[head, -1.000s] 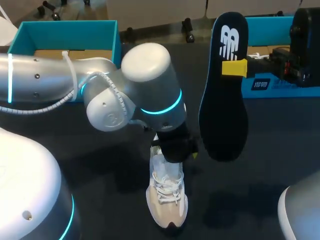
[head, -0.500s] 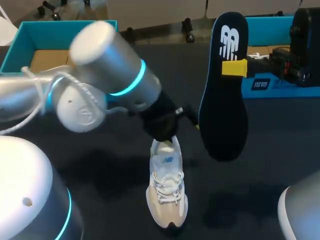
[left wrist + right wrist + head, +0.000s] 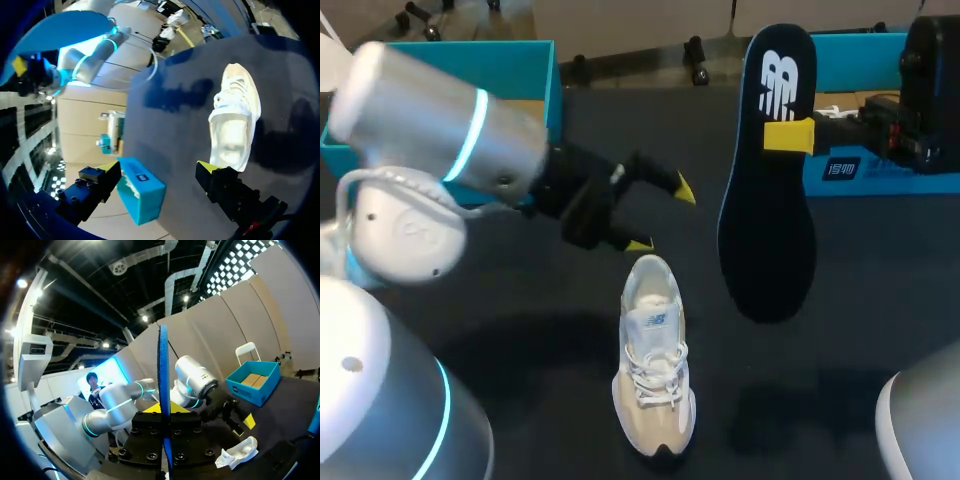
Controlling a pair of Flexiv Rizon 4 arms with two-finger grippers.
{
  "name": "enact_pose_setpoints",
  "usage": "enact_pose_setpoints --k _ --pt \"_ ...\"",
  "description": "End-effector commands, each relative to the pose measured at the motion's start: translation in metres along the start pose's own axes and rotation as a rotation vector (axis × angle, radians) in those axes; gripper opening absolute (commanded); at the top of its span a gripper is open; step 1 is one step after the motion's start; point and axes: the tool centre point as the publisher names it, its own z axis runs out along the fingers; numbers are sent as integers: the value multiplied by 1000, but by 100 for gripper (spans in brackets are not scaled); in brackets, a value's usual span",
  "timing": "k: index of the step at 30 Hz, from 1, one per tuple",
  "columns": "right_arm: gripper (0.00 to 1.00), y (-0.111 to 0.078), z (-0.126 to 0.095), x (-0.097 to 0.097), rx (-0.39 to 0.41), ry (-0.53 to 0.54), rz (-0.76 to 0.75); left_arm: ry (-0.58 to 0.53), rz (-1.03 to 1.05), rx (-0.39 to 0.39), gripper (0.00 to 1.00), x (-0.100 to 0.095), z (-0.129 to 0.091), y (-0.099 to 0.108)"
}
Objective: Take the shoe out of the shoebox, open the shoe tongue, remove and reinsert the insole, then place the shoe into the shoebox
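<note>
A white and beige shoe [image 3: 655,365] lies on the dark table with its toe toward the front edge, and nothing touches it. My left gripper [image 3: 662,217] hangs open just behind the shoe's heel with nothing between its fingers. In the left wrist view the shoe [image 3: 235,115] lies ahead of my open left gripper [image 3: 157,167]. The dark insole [image 3: 767,170] hangs upright in the air, with my right gripper [image 3: 788,135] shut on its upper part. The right wrist view shows the insole [image 3: 163,390] edge-on in my right gripper [image 3: 164,410], with the shoe [image 3: 237,455] lower down.
An open teal shoebox [image 3: 450,65] stands at the back left, partly behind my left arm. Another teal box [image 3: 865,165] sits at the back right under my right arm; it also shows as the teal box [image 3: 142,190] in the left wrist view.
My left gripper has lifted off the shoe's opening, swung back and to the left, and opened. The right arm and the insole have stayed put.
</note>
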Motion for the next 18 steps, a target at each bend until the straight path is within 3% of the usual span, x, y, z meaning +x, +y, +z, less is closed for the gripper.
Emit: enact_pose_setpoints --k 1,11,18 --pt "0 2 3 -2 4 2 2 -358 6 12 100 0 -36 -3" --pt "0 2 3 -2 4 2 2 -505 52 7 100 -20 -52 0" --pt "0 11 -3 -30 28 59 89 -577 71 6 100 -27 -65 6"
